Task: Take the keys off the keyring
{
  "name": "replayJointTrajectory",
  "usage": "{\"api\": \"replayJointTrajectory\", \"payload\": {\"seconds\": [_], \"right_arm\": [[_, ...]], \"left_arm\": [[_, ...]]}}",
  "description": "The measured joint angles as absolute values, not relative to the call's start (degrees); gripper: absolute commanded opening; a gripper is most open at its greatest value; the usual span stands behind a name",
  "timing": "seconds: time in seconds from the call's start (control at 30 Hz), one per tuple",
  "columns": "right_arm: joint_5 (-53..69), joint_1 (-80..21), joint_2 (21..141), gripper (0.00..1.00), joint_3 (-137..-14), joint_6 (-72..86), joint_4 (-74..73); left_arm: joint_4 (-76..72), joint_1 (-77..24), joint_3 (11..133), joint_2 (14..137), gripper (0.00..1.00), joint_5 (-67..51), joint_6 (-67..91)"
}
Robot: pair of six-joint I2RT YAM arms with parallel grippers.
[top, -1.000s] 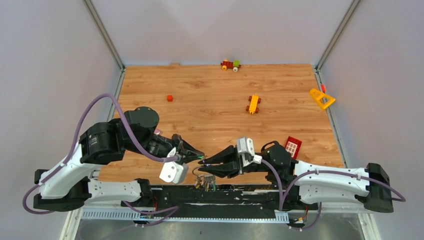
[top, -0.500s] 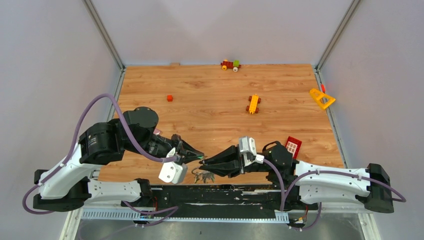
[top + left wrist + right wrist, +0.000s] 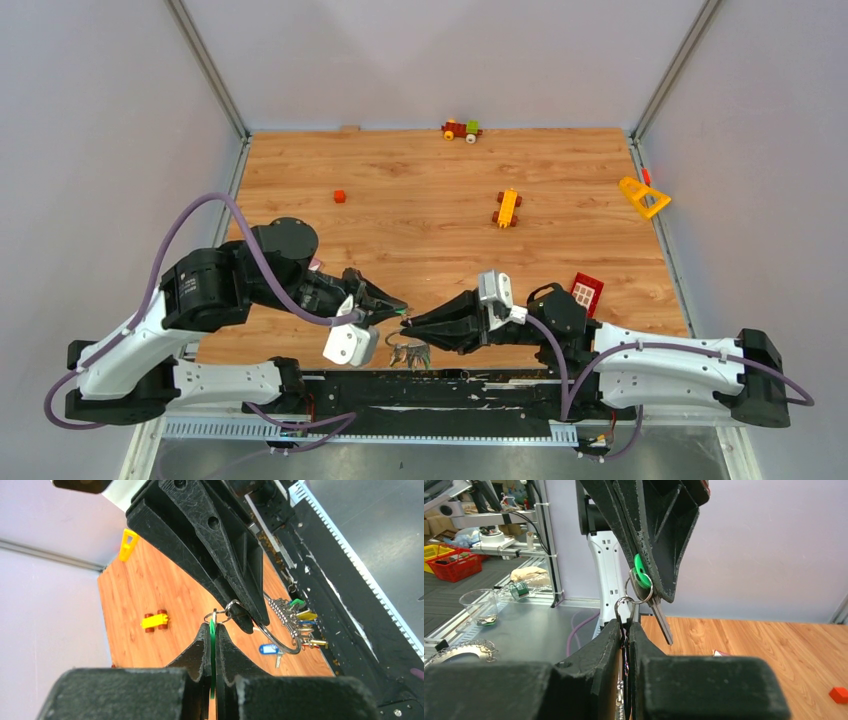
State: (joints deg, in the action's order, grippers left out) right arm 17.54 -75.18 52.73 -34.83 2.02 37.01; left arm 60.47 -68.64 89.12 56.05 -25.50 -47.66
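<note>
My left gripper (image 3: 212, 626) is shut on the green tag (image 3: 212, 645) of a key, seen edge-on between its fingers. That key's small ring (image 3: 218, 615) links to the one pinched by my right gripper (image 3: 626, 623), which is shut on the small ring (image 3: 622, 605). The large silver keyring (image 3: 280, 642) hangs below the right fingers (image 3: 235, 580) with several keys (image 3: 299, 625) on it. In the right wrist view the green key (image 3: 640, 575) and its blade hang from the left fingers. In the top view the two grippers (image 3: 398, 311) (image 3: 412, 322) meet tip to tip above the bunch of keys (image 3: 408, 353).
A blue-tagged key (image 3: 269, 649) shows under the ring; whether it is on the ring I cannot tell. A black rail (image 3: 430, 385) runs along the front edge. Toy pieces lie about: red window (image 3: 586, 292), yellow car (image 3: 508, 208), red brick (image 3: 339, 196), yellow triangle (image 3: 643, 196).
The right gripper has barely moved, and the bunch of keys hangs in about the same place. The left arm has barely moved.
</note>
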Motion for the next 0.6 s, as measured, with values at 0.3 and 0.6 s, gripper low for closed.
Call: {"api": "replayJointTrajectory", "payload": {"seconds": [0.3,0.6], "right_arm": [[8.60,-75.18,52.05,0.00,-39.09,1.89,24.99],[-4.67,-75.18,53.76,0.00,-47.18,2.50,11.14]], "left_arm": [[58.19,-68.64,87.05,55.33,0.00,-16.01,-47.13],[52.86,-68.64,84.05,54.26,0.00,-4.58,-46.68]]}}
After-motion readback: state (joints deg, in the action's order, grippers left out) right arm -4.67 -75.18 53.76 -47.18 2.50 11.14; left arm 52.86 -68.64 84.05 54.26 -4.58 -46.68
